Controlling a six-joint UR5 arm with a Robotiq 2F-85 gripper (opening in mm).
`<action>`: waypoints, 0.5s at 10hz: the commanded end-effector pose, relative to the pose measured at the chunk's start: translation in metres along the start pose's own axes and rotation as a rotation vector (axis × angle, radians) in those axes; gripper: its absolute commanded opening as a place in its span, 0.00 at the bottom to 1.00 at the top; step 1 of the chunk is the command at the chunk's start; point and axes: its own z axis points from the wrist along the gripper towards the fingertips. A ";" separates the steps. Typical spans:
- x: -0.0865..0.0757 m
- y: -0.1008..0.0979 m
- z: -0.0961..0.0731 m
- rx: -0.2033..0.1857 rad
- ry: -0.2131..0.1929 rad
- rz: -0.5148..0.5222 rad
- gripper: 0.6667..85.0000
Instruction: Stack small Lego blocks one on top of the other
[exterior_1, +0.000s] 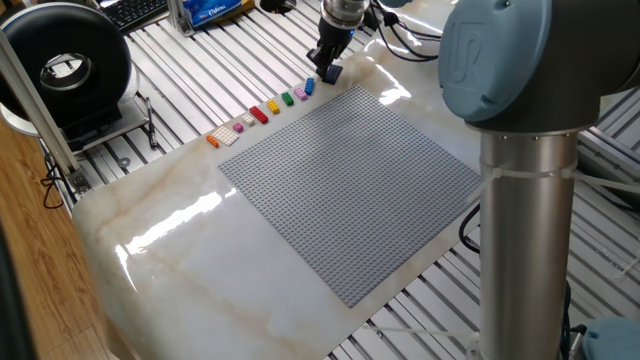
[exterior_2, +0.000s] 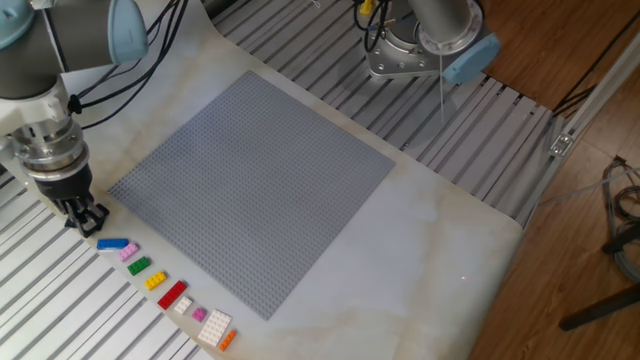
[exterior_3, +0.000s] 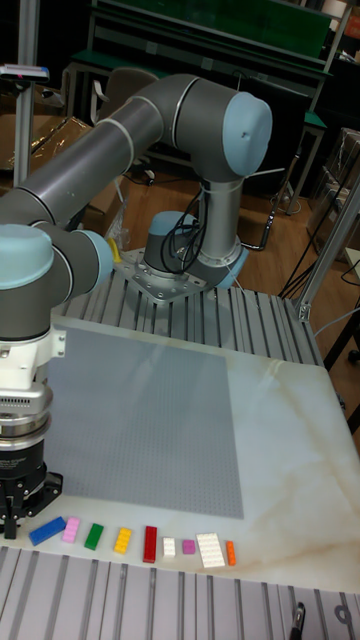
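My gripper (exterior_1: 328, 70) hangs just past the blue end of a row of small Lego blocks, shut with nothing between its fingertips. The row on the marble runs blue (exterior_2: 113, 243), pink (exterior_2: 128, 253), green (exterior_2: 139, 266), yellow (exterior_2: 156, 281), red (exterior_2: 172, 294), then orange (exterior_2: 228, 340) at the far end. In the other fixed view the gripper (exterior_2: 85, 215) stands a little above and beyond the blue block. The tall view shows the gripper (exterior_3: 22, 512) left of the blue block (exterior_3: 47, 531).
A large grey studded baseplate (exterior_1: 350, 180) covers the middle of the marble table, right beside the row. Small white and pink pieces (exterior_2: 214, 327) lie between the red and orange blocks. The arm's base (exterior_2: 415, 55) is bolted beyond the table; a black round device (exterior_1: 65, 70) stands at the left.
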 end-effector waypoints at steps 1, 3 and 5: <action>-0.004 -0.002 -0.003 -0.005 -0.002 0.002 0.00; -0.009 0.003 -0.002 -0.024 -0.014 0.017 0.00; -0.003 -0.044 -0.007 0.152 0.017 -0.108 0.00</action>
